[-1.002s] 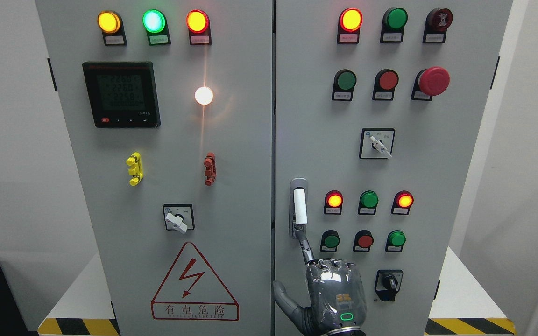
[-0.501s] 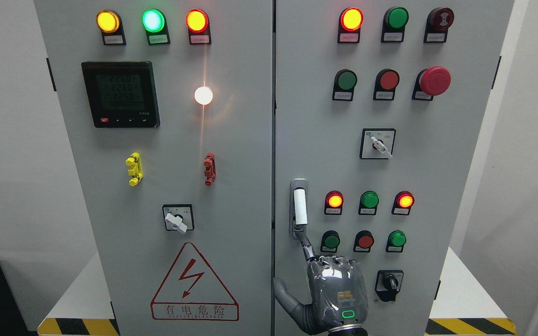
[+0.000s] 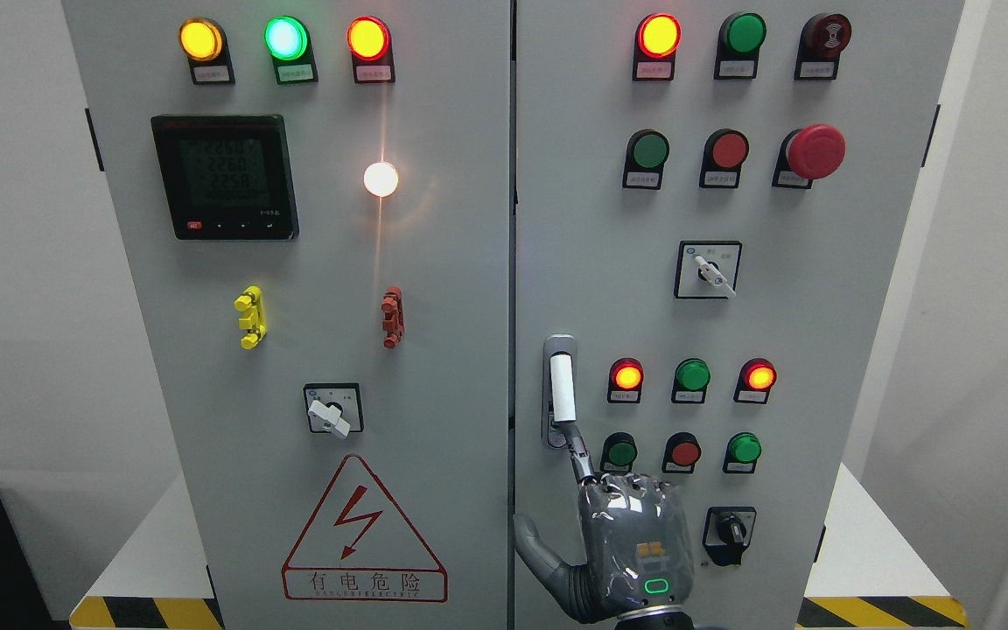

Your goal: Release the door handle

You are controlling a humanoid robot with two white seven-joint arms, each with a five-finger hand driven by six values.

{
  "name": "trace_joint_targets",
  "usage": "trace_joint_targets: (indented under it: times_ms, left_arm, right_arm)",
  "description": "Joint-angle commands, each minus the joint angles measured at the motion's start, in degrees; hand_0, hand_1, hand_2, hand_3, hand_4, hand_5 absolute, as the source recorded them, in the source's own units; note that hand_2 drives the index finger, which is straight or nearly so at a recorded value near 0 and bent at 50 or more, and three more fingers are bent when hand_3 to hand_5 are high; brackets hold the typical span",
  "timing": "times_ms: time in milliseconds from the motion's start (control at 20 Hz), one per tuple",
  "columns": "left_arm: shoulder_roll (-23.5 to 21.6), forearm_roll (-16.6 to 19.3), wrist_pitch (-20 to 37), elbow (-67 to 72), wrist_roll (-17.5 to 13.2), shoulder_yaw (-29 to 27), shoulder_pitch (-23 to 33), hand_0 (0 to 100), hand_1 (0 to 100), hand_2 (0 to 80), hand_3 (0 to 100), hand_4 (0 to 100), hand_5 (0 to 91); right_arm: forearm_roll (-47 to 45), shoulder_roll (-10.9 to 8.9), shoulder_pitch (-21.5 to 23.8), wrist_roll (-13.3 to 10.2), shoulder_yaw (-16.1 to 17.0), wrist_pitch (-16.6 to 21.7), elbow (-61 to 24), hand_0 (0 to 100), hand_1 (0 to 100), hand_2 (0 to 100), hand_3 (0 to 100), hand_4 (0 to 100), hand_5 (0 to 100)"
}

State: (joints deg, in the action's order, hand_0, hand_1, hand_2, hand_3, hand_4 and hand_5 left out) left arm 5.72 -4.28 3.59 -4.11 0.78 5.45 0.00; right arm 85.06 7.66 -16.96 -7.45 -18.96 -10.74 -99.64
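The grey electrical cabinet [image 3: 434, 289] fills the view. Low on its right door [image 3: 819, 289] stands the upright white door handle [image 3: 563, 388]. The right hand [image 3: 635, 542] sits beneath it, grasping nothing: index finger [image 3: 579, 453] extended, tip touching the handle's lower end, other fingers curled

door handle [image 3: 562, 388] left of lamps [image 3: 693, 375] — hand [image 3: 622, 542] below

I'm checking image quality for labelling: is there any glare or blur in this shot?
Head view: the white lamp blooms, throwing a vertical streak up and down the left door; the small labels under the lights are too soft to read; the robot hand shows shiny reflections.
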Motion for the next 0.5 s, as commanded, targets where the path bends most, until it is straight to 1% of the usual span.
trace_joint_targets:
  times_ms: [0, 100, 200, 250, 300, 451]
  left_arm:
    - [0.00, 0.06, 0.01, -0.02, 0.01, 0.00, 0.97, 12, 56, 0.0, 0, 0, 0.0]
    - [0.00, -0.03, 0.01, -0.02, 0.01, 0.00, 0.97, 12, 56, 0.0, 0, 0, 0.0]
    - [0.00, -0.03, 0.01, -0.02, 0.01, 0.00, 0.97, 12, 56, 0.0, 0, 0, 0.0]
    - [0.00, 0.06, 0.01, -0.02, 0.01, 0.00, 0.97, 12, 56, 0.0, 0, 0, 0.0]
    - [0.08, 0.06, 0.01, -0.02, 0.01, 0.00, 0.97, 12, 56, 0.0, 0, 0, 0.0]
    - [0.00, -0.03, 0.01, -0.02, 0.01, 0.00, 0.97, 12, 56, 0.0, 0, 0, 0.0]
  right_arm:
    - [0.29, -0.01, 0.26, -0.02, -0.11, 0.20, -1.35, 27, 24, 15, 100, 100, 100]
    - [0.29, 0.07, 0.35, 0.06, -0.11, 0.20, -1.79, 27, 24, 18, 100, 100, 100]
    - [0.20, 0.08, 0.53, -0.02, -0.11, 0.20, -2.14, 27, 24, 26, 100, 100, 100]
    - [0.11, 0.08, 0.61, -0.03, -0.02, 0.20, -2.23, 27, 24, 28, 100, 100, 100]
    - [0.11, 0.08, 0.79, -0.03, -0.02, 0.28, -2.32, 27, 24, 33, 100, 100, 100]
    - [0.11, 0.07, 1.49, -0.03, -0.11, 0.37, -2.76, 27, 24, 42, 100, 100, 100]
